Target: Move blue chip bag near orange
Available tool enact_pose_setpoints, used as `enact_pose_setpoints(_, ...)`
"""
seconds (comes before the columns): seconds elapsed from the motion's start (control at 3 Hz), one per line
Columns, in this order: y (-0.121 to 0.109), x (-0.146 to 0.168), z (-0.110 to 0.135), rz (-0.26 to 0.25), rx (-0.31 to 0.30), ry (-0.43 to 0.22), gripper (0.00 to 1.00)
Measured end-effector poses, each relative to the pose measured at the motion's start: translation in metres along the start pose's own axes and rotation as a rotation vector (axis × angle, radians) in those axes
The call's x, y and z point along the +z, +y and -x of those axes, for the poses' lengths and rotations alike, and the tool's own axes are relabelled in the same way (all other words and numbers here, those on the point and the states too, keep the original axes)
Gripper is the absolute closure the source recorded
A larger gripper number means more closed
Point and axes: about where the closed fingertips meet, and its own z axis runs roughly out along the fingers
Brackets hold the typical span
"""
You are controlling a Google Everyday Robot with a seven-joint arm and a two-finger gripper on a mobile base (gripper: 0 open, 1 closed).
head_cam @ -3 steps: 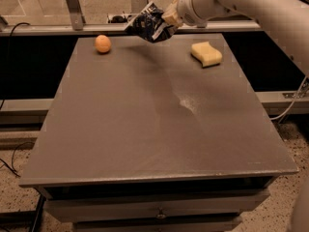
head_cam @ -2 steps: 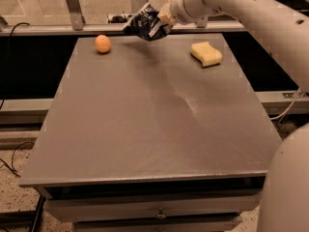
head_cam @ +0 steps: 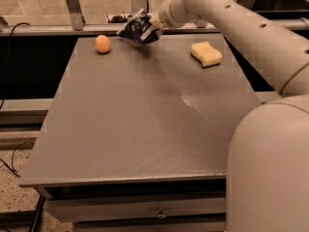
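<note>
The blue chip bag (head_cam: 136, 29) is dark navy and crinkly, held tilted just above the far edge of the grey table (head_cam: 140, 124). My gripper (head_cam: 153, 27) is shut on the bag's right end, reaching in from the upper right on the white arm. The orange (head_cam: 102, 43) sits on the table at the far left, a short way to the left of the bag and apart from it.
A pale yellow sponge (head_cam: 206, 53) lies at the far right of the table. My white arm (head_cam: 251, 37) crosses the right side, and a large white arm segment (head_cam: 270, 173) fills the lower right. A metal rail (head_cam: 58, 29) runs behind the table.
My gripper has carried the blue chip bag a little to the left and slightly lower, closer to the orange. The orange and sponge have not moved.
</note>
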Motion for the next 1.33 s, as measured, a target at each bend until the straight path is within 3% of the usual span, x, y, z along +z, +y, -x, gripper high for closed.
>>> enact_pose_setpoints(0.33,0.004,0.024,-0.005,-0.005,0.035,0.007,1.00)
enact_pose_setpoints(0.67,0.011,0.039,-0.002,-0.005,0.078,0.003,0.84)
enact_pose_setpoints(1.33,0.038,0.055,0.005,0.036,0.156,-0.012,0.36)
